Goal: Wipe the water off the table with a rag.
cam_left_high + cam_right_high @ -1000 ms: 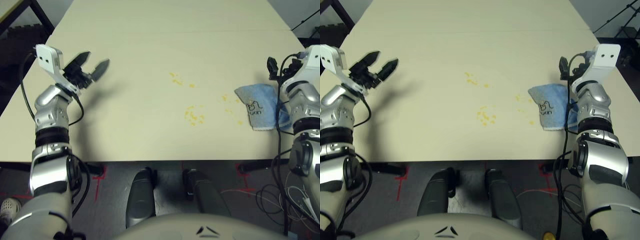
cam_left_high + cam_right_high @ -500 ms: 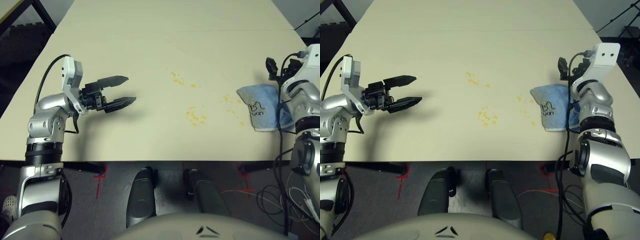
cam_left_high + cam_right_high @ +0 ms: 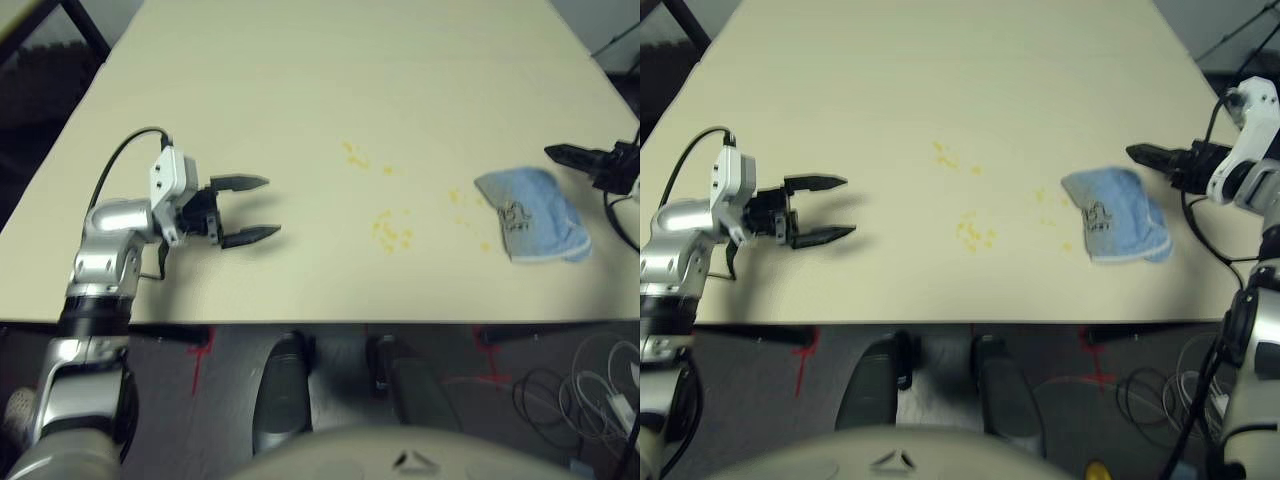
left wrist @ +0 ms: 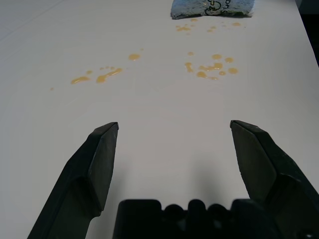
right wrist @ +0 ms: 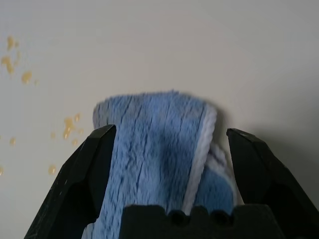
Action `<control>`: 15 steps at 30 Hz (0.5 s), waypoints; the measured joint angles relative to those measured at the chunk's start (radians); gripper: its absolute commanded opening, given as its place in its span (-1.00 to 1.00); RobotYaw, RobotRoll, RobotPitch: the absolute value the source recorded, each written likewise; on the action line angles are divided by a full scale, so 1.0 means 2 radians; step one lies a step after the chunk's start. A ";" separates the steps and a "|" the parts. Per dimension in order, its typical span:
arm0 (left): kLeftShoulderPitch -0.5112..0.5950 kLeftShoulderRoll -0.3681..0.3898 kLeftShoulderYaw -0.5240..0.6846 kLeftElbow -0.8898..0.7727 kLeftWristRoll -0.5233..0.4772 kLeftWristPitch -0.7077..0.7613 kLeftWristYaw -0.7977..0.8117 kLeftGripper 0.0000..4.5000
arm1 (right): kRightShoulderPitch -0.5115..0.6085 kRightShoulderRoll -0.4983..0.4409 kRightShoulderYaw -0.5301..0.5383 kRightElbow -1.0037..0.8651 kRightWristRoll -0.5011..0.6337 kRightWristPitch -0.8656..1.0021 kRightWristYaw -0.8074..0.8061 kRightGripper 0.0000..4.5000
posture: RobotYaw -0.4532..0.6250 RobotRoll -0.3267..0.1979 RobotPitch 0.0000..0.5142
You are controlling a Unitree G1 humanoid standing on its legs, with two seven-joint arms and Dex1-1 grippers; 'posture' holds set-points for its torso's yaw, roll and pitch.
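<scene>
The rag (image 3: pixel 1114 214) lies flat on the right side of the desk (image 3: pixel 330 100), and the water (image 3: pixel 392 232) sits in a few small yellow clusters just to its left, toward the middle. The step in hand seems to be the reach for the rag: the right end effector (image 5: pixel 169 149) hovers at the rag's far right side with its fingers wide apart on either side of the cloth and holding nothing, so the next move calls for lowering and closing on the cloth. The left end effector (image 3: pixel 255 208) is also wide open and empty, low over the left part of the desk, well apart from the water.
</scene>
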 measured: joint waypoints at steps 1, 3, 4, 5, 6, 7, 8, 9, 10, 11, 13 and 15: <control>0.000 -0.001 0.000 0.001 0.001 -0.003 0.001 1.00 | 0.005 -0.005 0.001 -0.003 0.000 0.002 0.004 0.98 | 0.08 0.25 -0.13; -0.001 -0.002 -0.003 0.003 0.002 -0.007 0.003 1.00 | 0.015 -0.015 0.005 -0.005 -0.005 0.001 0.009 0.98 | 0.08 0.25 -0.12; -0.001 -0.004 -0.003 0.004 0.002 -0.008 0.003 1.00 | 0.020 -0.019 0.009 -0.005 -0.008 0.000 0.010 0.98 | 0.08 0.25 -0.12; 0.000 -0.004 -0.003 0.005 0.002 -0.008 0.004 1.00 | 0.024 -0.019 0.013 -0.005 -0.010 -0.001 0.011 0.98 | 0.08 0.25 -0.12; 0.000 -0.006 -0.004 0.005 0.002 -0.009 0.006 1.00 | 0.026 -0.019 0.016 -0.005 -0.011 -0.002 0.012 0.98 | 0.08 0.25 -0.10; 0.000 -0.007 -0.004 0.005 0.002 -0.009 0.007 1.00 | 0.027 -0.018 0.018 -0.005 -0.011 -0.003 0.012 0.98 | 0.08 0.25 -0.09; 0.000 -0.008 -0.005 0.005 0.002 -0.009 0.007 1.00 | 0.027 -0.015 0.018 -0.005 -0.011 -0.005 0.011 0.98 | 0.08 0.25 -0.09; 0.000 -0.009 -0.005 0.005 0.002 -0.009 0.008 1.00 | 0.027 -0.010 0.018 -0.005 -0.011 -0.008 0.009 0.98 | 0.08 0.25 -0.09; 0.000 -0.010 -0.006 0.005 0.002 -0.009 0.008 1.00 | 0.027 -0.003 0.019 -0.005 -0.011 -0.010 0.008 0.98 | 0.08 0.25 -0.09; 0.000 -0.011 -0.008 0.005 0.002 -0.009 0.008 1.00 | 0.027 0.004 0.021 -0.005 -0.012 -0.012 0.007 0.98 | 0.08 0.25 -0.09; 0.000 -0.011 -0.010 0.004 0.002 -0.008 0.009 1.00 | 0.027 0.016 0.023 -0.004 -0.012 -0.014 0.006 0.98 | 0.08 0.25 -0.09; 0.000 -0.011 -0.011 0.003 0.002 -0.007 0.009 1.00 | 0.027 0.020 0.023 -0.003 -0.014 -0.018 0.003 0.98 | 0.11 0.25 -0.04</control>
